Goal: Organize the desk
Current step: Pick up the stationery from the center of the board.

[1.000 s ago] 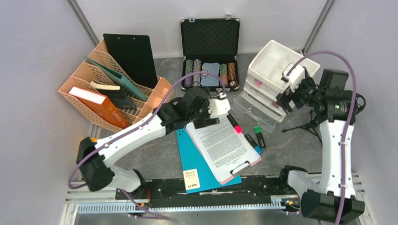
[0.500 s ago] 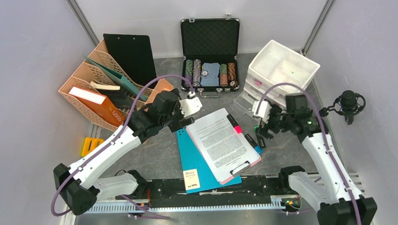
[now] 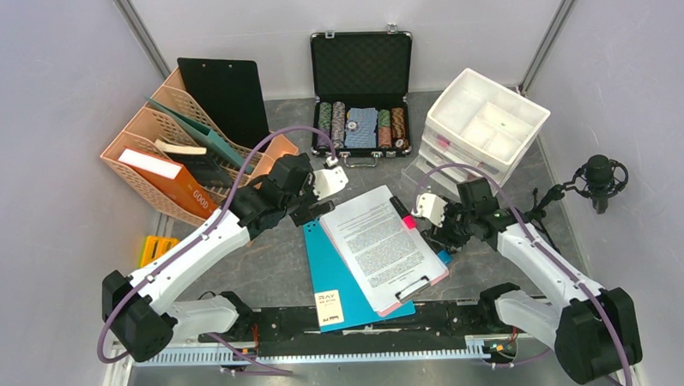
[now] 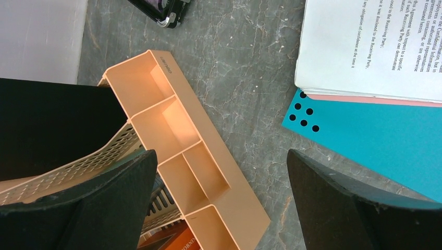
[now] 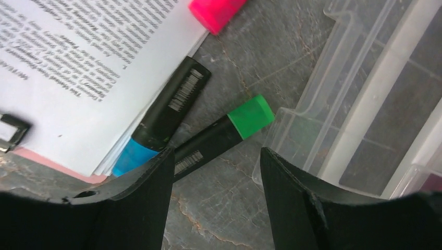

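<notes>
Moved: right hand dropped from over the drawer unit to the right edge of the clipboard; left hand off its far-left corner; desk beneath.
Left wrist: hand wide open, empty; peach file rack left of clipboard, teal folder under it.
Right wrist: hand parted, gripping nothing, astride green highlighter; blue highlighter overlaps clipboard; clear drawer crowds the far side.
</notes>
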### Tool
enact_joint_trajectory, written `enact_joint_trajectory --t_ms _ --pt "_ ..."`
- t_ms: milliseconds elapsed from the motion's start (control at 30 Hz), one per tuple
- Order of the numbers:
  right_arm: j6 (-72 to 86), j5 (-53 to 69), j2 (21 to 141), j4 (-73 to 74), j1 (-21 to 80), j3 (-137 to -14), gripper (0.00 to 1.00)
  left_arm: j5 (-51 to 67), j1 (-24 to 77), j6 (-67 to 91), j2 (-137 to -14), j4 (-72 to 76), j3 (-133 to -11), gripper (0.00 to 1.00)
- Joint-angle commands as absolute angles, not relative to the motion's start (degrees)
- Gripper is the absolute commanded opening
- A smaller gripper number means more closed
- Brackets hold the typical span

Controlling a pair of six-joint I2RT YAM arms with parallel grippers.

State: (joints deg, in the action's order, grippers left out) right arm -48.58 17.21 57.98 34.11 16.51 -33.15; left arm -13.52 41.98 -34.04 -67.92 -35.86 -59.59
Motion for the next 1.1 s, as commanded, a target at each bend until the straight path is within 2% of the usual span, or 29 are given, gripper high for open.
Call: enact_joint_trajectory --t_ms 0,433,733,900,1067 --pt "-45.04 11.15 60.18 29.64 16.74 -33.06 0.66 -13.7 41.75 -32.01 -67.86 -33.61 -60.07 1.0" --pt "-41.48 9.17 65.73 28.04 16.74 -32.61 0.69 -13.43 41.75 -32.09 -66.41 -33.84 -60.06 1.0" --pt "-41.9 9.01 69.97 28.6 16.7 -32.43 0.66 -13.37 41.73 -32.08 -66.38 -33.75 -60.23 1.0" --pt "-42.91 9.16 72.4 29.32 16.61 -32.26 0.58 -13.44 41.75 -32.24 -65.93 -33.75 -60.12 1.0" --pt "-44.38 12.05 73.66 31.86 16.52 -32.96 0.36 -13.61 41.75 -32.54 -65.23 -33.49 -59.57 1.0"
